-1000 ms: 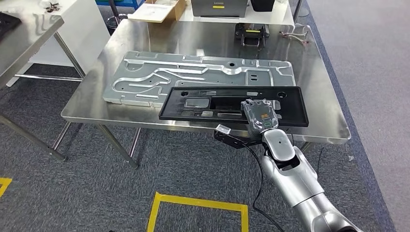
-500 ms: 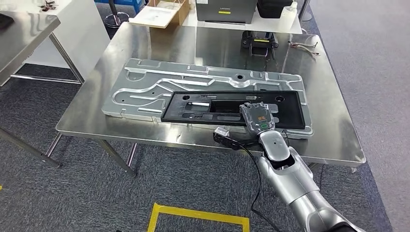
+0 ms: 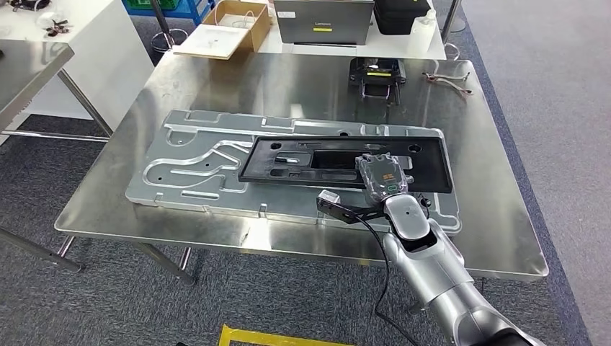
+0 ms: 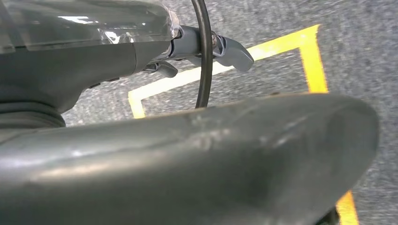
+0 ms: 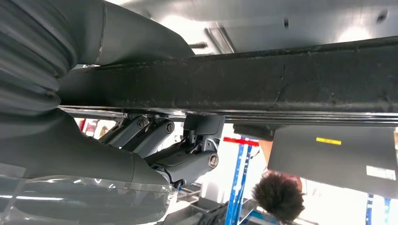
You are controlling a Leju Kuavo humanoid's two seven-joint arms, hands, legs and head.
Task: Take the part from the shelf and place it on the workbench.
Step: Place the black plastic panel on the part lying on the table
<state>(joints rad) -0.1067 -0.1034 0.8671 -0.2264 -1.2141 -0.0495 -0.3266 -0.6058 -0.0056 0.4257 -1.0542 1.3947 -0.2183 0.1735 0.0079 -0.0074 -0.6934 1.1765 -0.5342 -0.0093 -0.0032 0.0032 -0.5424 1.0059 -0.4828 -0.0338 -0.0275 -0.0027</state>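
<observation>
Stainless-steel workbench [image 3: 216,79] seen from the head view. At left, a silver stamped metal panel [image 3: 194,162] lies flat on the bench. Overlapping its right part lies the black plastic frame part [image 3: 302,160] (long, rectangular, with cut-outs). The right hand [image 3: 384,178] grasps the frame's near edge toward its right end; in the right wrist view the fingers [image 5: 187,157] curl on one face of the frame [image 5: 281,84], the thumb on the other. The left hand [image 4: 202,47] (hanging above grey carpet) is released.
</observation>
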